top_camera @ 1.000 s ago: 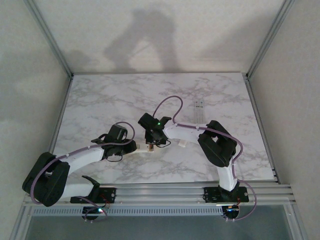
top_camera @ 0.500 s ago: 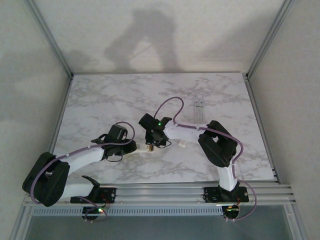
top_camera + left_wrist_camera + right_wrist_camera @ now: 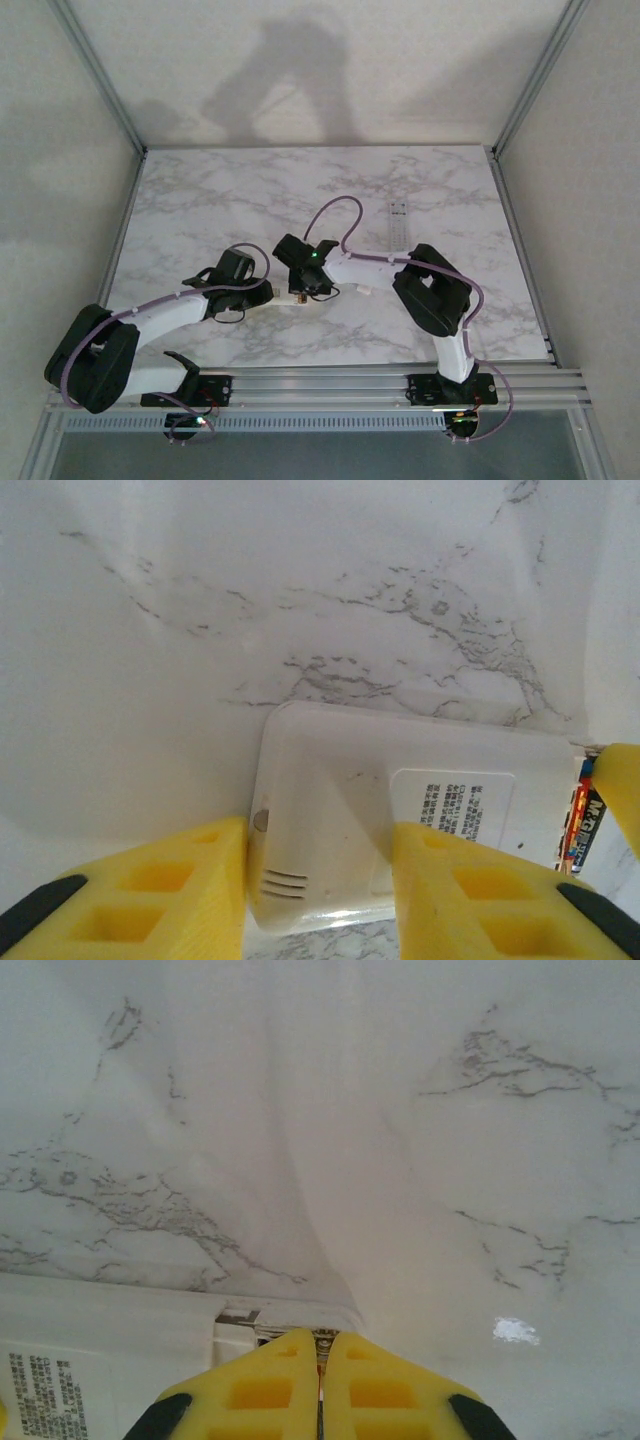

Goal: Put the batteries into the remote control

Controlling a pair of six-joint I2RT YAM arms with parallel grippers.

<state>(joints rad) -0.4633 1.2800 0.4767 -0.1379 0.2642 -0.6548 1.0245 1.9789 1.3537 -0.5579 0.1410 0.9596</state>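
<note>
Over the marble table (image 3: 200,200), the left arm (image 3: 160,312) is lying low and reaching from its base toward the middle, while the right arm (image 3: 430,290) is rising from its base, folding at the elbow and reaching leftward to meet it. A second remote (image 3: 399,220) is lying well apart, farther back. Between the two wrists the white remote control (image 3: 330,800) is resting label side up. The left gripper (image 3: 318,830) is clamping its end, one pad against the edge and the other hiding part of the casing. The right gripper (image 3: 320,1345) is pressing its fingers together at the corner of the open compartment. One battery (image 3: 588,825) is showing at the remote's far edge, half covered, and whether it is seated cannot be told.
</note>
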